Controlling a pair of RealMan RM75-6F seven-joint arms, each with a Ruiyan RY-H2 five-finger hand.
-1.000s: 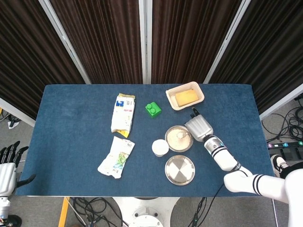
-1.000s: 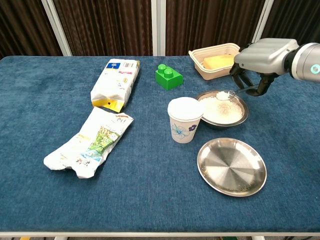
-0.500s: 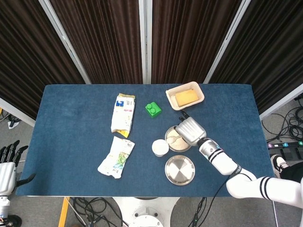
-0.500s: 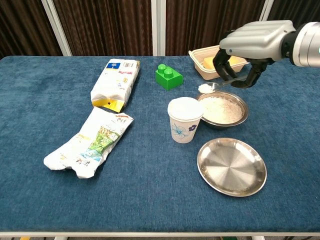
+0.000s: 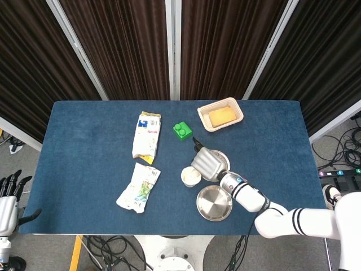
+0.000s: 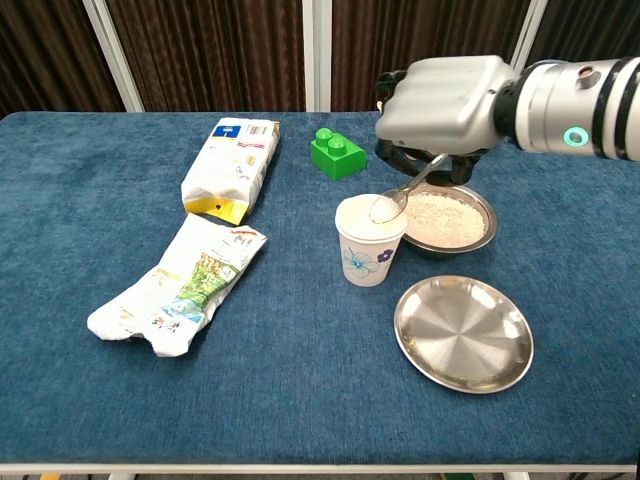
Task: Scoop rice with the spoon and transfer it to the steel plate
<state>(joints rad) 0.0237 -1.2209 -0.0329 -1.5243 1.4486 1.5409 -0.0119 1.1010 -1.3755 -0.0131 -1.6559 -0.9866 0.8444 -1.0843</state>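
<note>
Your right hand grips the spoon, whose loaded bowl hangs over the paper cup, at nine o'clock from the rice bowl. The scoop looks done; the transfer is left. The steel plate waits at five o'clock from the cup, with at most a few grains near its front rim. Your left hand is idle with fingers apart off the table's edge.

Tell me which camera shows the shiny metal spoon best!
The chest view. There the shiny metal spoon shows plainly below the right hand, its bowl of white rice over the flowered paper cup. In the head view the hand covers the spoon, so you cannot make it out.
</note>
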